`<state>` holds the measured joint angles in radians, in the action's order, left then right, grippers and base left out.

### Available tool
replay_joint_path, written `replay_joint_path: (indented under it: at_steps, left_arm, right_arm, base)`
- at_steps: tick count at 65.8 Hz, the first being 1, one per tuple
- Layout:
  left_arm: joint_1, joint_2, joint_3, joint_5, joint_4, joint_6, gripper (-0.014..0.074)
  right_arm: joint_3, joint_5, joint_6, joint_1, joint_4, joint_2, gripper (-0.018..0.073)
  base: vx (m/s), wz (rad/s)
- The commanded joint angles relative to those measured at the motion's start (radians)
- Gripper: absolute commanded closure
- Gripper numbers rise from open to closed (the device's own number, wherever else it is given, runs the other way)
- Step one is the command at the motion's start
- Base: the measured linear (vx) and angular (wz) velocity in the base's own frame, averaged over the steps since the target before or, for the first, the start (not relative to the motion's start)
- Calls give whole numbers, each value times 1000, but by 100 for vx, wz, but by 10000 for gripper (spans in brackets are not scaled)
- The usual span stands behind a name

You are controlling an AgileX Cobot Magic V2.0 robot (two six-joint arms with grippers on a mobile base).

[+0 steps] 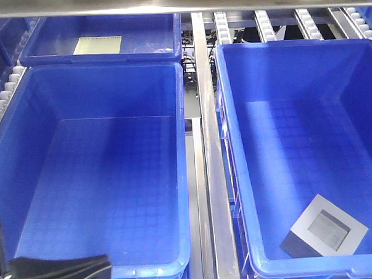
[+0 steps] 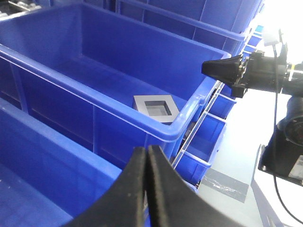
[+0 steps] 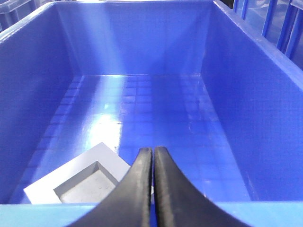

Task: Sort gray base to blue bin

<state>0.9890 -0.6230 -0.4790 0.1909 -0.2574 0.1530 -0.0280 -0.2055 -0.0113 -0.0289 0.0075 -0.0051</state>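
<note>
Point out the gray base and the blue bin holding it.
gray base (image 1: 324, 233): front view, recessed top face.
blue bin (image 1: 234, 174): front view, left wall.

Blue bin (image 1: 237, 174): bright blue, faint grid of squares on floor. Gray base (image 1: 324, 233): matte light gray top, darker gray recess, dark side. Second bin (image 1: 181, 177): same bright blue, same faint grid. Tray behind (image 1: 163, 32): blue, pale yellowish sheet (image 1: 97, 45) inside. Left tool (image 2: 146, 189): black. Right tool (image 3: 153, 189): black. Rail between bins (image 1: 213, 169): silver metal.
</note>
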Motion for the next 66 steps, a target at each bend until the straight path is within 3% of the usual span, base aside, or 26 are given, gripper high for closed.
replay_joint_path:
  at_steps: [1,33,37,48,57,66]
  left_arm:
    - [2,12,-22,-45,-7,-12,600]
    - [2,11,-9,-50,-2,-11,596]
    - [2,11,0,-65,37,-22,596]
    - [2,11,59,-183,200,-189,596]
    - [2,11,118,-259,203,-194,596]
    - [1,30,131,-258,203,-188,596]
  right_arm:
    - [-2,56,11,-3,-8,18,564]
    - [-2,56,11,-3,-8,18,564]
    - [-2,56,11,-3,-8,18,564]
    - [-2,56,11,-3,-8,18,564]
    - [-2,56,11,-3,-8,18,564]
    - [-2,56,11,-3,-8,18,564]
  base:
    - [0,0]
    - [0,0]
    - [0,0]
    - [0,0]
    - [0,0]
    - [0,0]
